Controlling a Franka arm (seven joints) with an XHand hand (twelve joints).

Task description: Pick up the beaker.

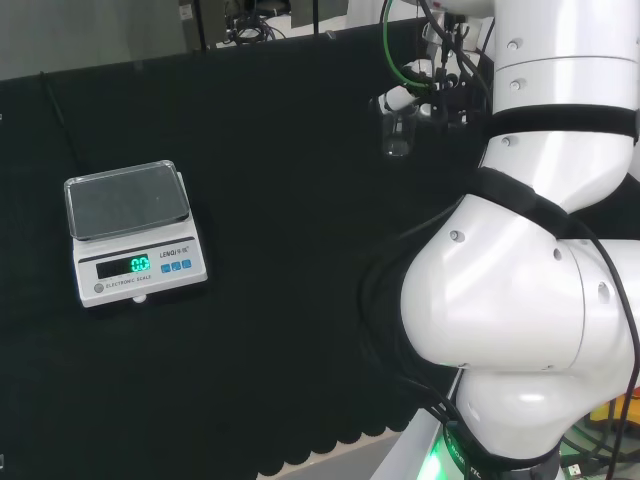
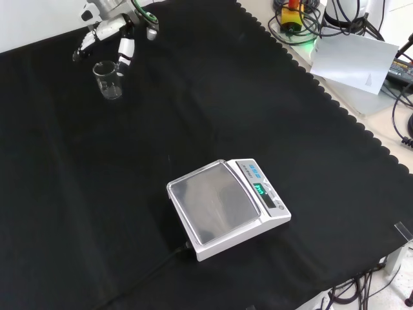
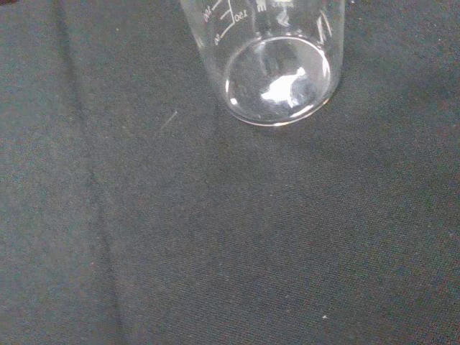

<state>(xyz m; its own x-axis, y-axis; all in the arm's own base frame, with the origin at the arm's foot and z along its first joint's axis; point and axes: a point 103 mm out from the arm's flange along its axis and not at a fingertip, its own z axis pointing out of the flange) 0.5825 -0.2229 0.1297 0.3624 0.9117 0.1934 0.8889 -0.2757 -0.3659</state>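
Up at the far corner in the front view, the hand [image 2: 106, 32] hung with fingers spread around the clear glass beaker [image 2: 109, 79] on the black cloth [image 2: 193, 97], well apart from the electronic scale [image 2: 226, 206].

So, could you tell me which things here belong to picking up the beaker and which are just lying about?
Part of the job:
beaker
hand

Just lying about:
electronic scale
sheet of paper
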